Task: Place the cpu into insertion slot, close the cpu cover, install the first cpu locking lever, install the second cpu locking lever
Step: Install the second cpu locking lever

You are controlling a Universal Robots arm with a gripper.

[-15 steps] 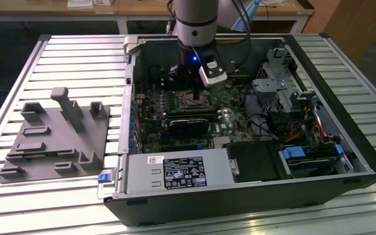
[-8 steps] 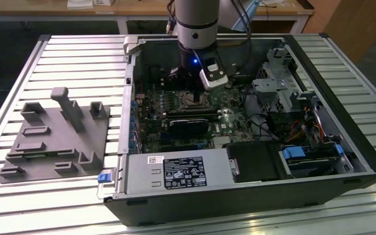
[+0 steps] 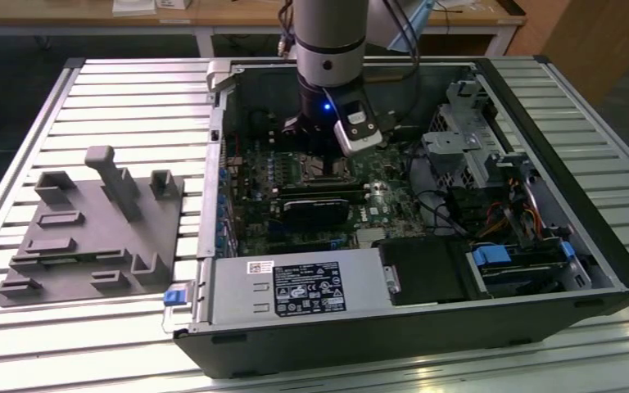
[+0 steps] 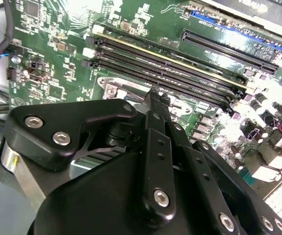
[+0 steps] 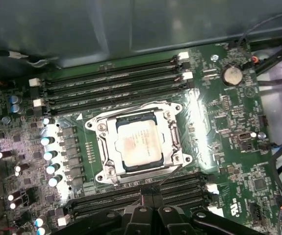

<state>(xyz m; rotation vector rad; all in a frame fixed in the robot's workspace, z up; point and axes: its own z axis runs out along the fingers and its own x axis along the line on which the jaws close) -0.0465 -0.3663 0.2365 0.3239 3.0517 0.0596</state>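
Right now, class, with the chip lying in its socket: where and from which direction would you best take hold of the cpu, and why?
Judging from the first wrist view, the cpu lies flat, face up, in the insertion slot, with the cpu cover framing it closely. Its edges are fenced in, so a side pinch looks poor. Come straight down from above and take its bare metal face, probably by suction.

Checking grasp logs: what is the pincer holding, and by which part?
Cannot be told; the pincer hangs just above the socket edge, while the cpu already sits in the insertion slot.
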